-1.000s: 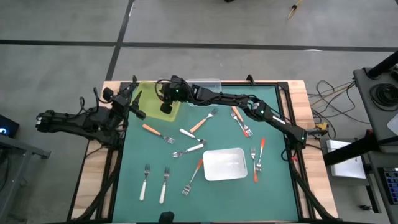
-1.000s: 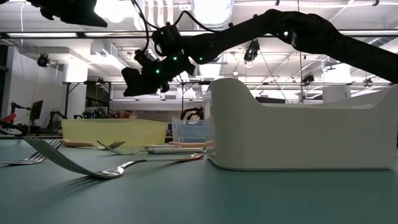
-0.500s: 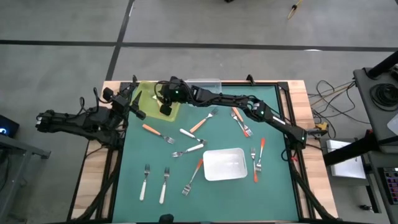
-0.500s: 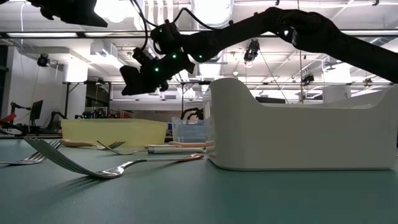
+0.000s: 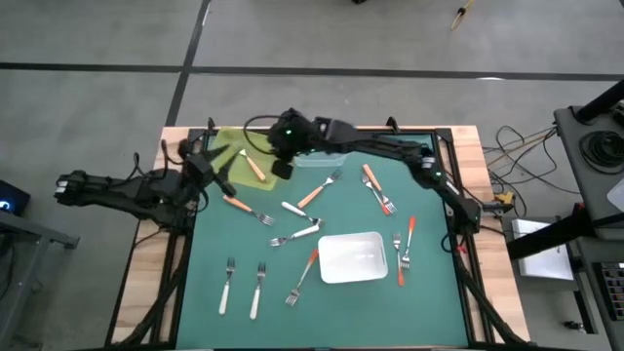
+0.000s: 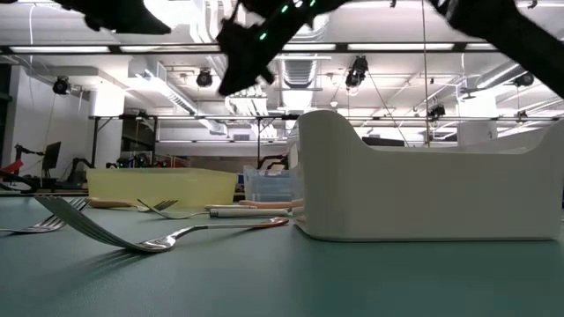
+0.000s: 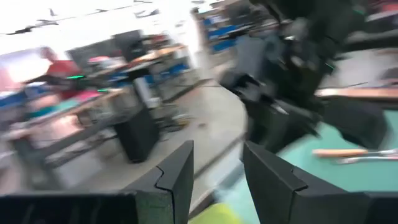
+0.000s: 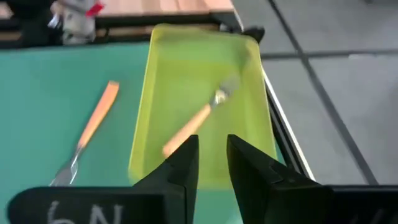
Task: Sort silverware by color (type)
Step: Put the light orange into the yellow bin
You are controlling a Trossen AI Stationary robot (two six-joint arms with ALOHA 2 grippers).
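Forks with white, tan and red-orange handles lie loose on the green worktop around the white tray — unsorted, so within reach of either arm. Farther back, one tan-handled fork rests inside the yellow tray, apparently that colour's bin; the right tool hangs above the tray's edge, fingers narrow and empty. The left tool moves beside the same tray, part-open, holding nothing.

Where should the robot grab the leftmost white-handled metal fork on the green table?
Probably by the white plastic handle of that metal fork, coming straight down from above with the fingers across its width. It lies flat, apart from the neighbouring fork, so both long sides look free.
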